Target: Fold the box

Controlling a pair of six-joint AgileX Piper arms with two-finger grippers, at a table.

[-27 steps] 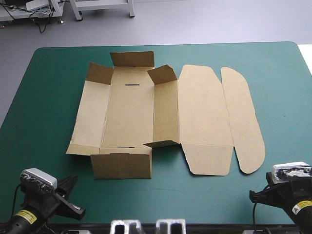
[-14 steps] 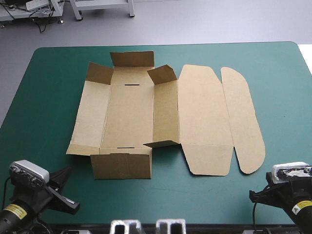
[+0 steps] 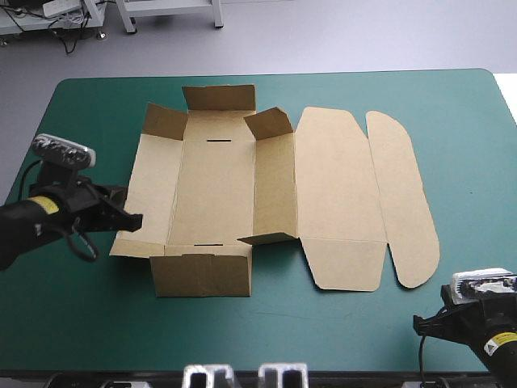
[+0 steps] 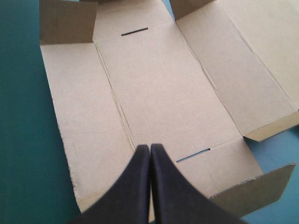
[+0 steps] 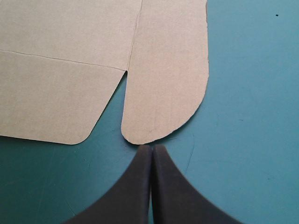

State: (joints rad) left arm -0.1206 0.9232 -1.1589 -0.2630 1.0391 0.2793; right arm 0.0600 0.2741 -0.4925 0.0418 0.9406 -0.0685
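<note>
Your box (image 3: 242, 186) lies opened out mid-desk on the teal-green desk (image 3: 460, 121). Its lid panels are flat toward 3 o'clock, and short corner flaps stand up at the 12 o'clock end. Your left gripper (image 3: 133, 219) is at the box's 8 o'clock edge, its black fingers pressed together into one point, gripping nothing, tip over the board. Your right gripper (image 5: 152, 147) sits at the desk's 5 o'clock corner, likewise closed and empty, just short of the lid's rounded flap (image 5: 168, 70).
</note>
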